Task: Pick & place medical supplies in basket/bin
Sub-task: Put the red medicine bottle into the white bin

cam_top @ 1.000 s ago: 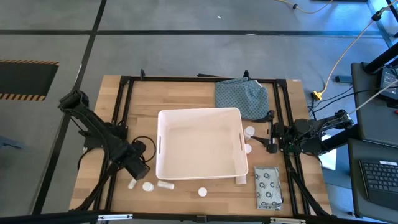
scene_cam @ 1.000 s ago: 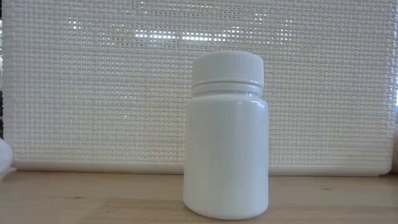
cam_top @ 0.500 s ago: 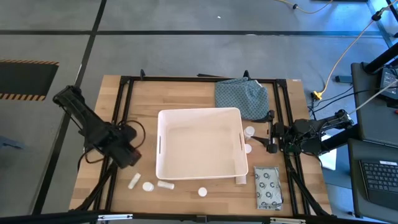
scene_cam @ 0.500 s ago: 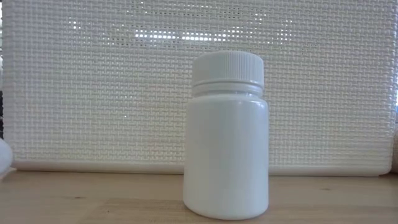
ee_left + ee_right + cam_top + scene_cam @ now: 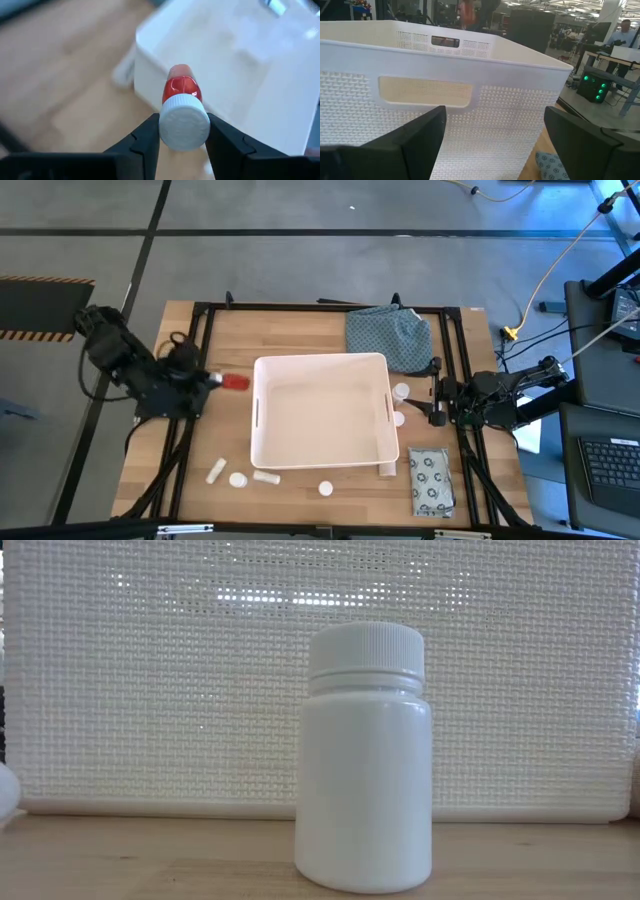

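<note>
Two pincers show from above. The left pincer (image 5: 222, 381) sits at the tub's nine o'clock side, clamped on the small red bottle (image 5: 236, 382), which hangs just short of the white tub (image 5: 320, 363)'s left wall. The left wrist view adds what the overhead cannot: the red bottle (image 5: 181, 91) has a white ribbed cap (image 5: 184, 126) gripped between the two dark fingers (image 5: 143, 141), with its red end pointing toward the tub's rim (image 5: 150, 31). The right pincer (image 5: 432, 401) waits at the tub's three o'clock side, its fingers spread wide; its own wrist view shows the tub's slot handle (image 5: 425, 92) between them and a scrap of patterned cloth (image 5: 551, 165) low down.

Only the high view shows the rest on the worktop (image 5: 230, 340): along the tub's six o'clock side lie a short white tube (image 5: 215, 471), a white bottle (image 5: 237, 479), another tube (image 5: 266, 476) and a second bottle (image 5: 325, 489); two more white bottles (image 5: 401, 391) rest near the right pincer, and the ring-printed packet (image 5: 431, 481) lies at five o'clock. A blue-green cloth (image 5: 388, 336) is heaped at one o'clock.

The low view is filled by one upright white bottle (image 5: 363, 758) before the tub's perforated wall (image 5: 150, 680); neither arm appears there. A small white item (image 5: 387, 469) at the tub's lower right corner is hard to make out.
</note>
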